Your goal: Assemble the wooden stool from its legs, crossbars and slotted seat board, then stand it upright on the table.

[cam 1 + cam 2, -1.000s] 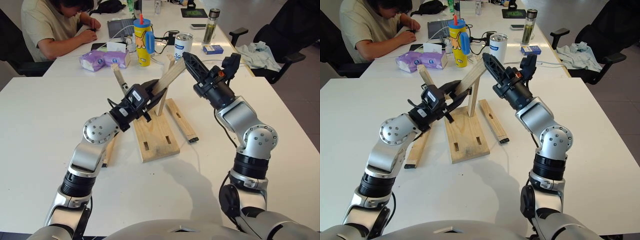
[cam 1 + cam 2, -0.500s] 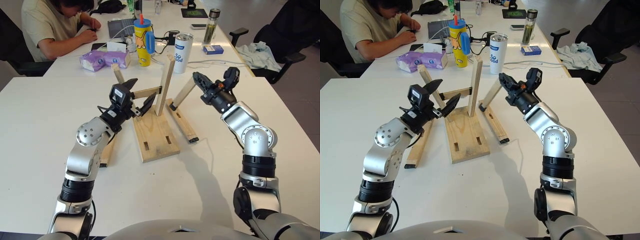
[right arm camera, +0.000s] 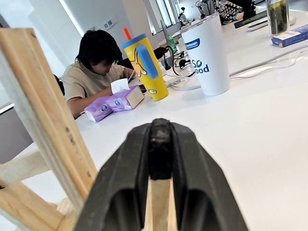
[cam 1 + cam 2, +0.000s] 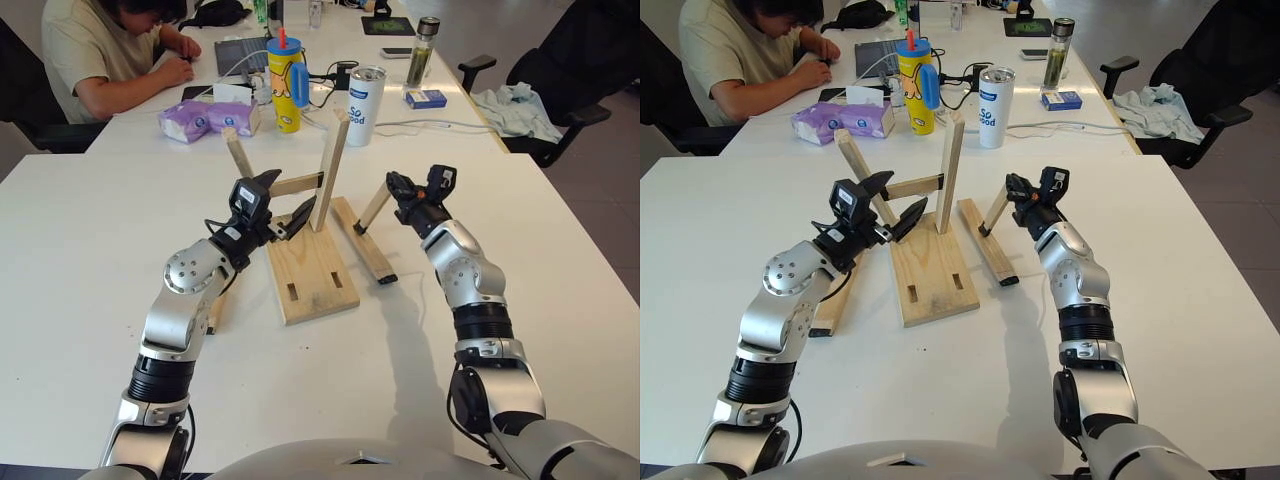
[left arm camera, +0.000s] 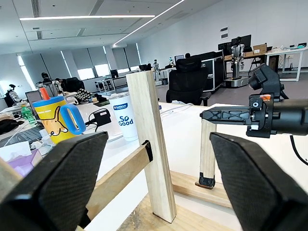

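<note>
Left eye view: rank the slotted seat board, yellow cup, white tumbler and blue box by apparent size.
1. slotted seat board
2. yellow cup
3. white tumbler, somewhat smaller than the cup
4. blue box
The last three stand farther off, which shrinks them.

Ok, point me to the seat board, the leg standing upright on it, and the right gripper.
seat board [image 4: 318, 278], left eye view, bare middle of its top face.
upright leg [image 4: 331, 170], left eye view, halfway up its length.
right gripper [image 4: 394, 187], left eye view, between fingertips shut on the slanted wooden piece [image 4: 371, 210].
</note>
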You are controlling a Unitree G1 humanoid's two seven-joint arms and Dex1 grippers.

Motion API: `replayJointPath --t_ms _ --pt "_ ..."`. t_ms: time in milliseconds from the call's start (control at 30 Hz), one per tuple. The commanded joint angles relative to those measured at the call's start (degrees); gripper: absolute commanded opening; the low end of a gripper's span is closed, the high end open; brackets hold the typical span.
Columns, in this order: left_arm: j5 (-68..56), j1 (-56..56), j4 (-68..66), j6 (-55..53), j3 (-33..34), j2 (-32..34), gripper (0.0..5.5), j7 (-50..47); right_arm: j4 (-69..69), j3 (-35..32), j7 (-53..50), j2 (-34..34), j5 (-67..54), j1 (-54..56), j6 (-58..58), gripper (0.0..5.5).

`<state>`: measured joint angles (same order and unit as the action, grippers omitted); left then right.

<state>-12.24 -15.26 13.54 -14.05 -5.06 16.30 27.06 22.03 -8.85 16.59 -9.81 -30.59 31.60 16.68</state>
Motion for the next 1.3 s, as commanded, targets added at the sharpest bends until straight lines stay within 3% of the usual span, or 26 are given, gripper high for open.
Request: replayJointPath --t_ms 33,467,700,967,1300 --pt "0.5 -0.4 -0.7 0.1 -0.3 0.0 3.92 0.2 1.8 -1.3 0.8 0.8 1.1 2.0 -1.2 0.46" --pt "0.5 -0.3 -0.4 -0.2 0.1 0.1 3.92 -0.1 2.7 -0.5 1.6 2.3 5.0 0.5 -1.8 0.46" --pt "0.6 -0.4 -0.2 -0.3 0.5 0.1 3.92 -0.6 2.5 3.1 0.3 0.2 12.4 -0.5 -2.6 0.46" --pt "0.6 0.6 0.5 -0.6 0.9 -0.4 3.92 -2.2 -2.9 8.1 -0.3 -0.3 17.8 -7.2 0.6 0.46" --pt "0.6 1.3 0.8 -0.6 1.3 -0.5 3.92 -3.2 -8.9 9.5 0.3 -1.8 19.2 -13.1 2.6 0.46"
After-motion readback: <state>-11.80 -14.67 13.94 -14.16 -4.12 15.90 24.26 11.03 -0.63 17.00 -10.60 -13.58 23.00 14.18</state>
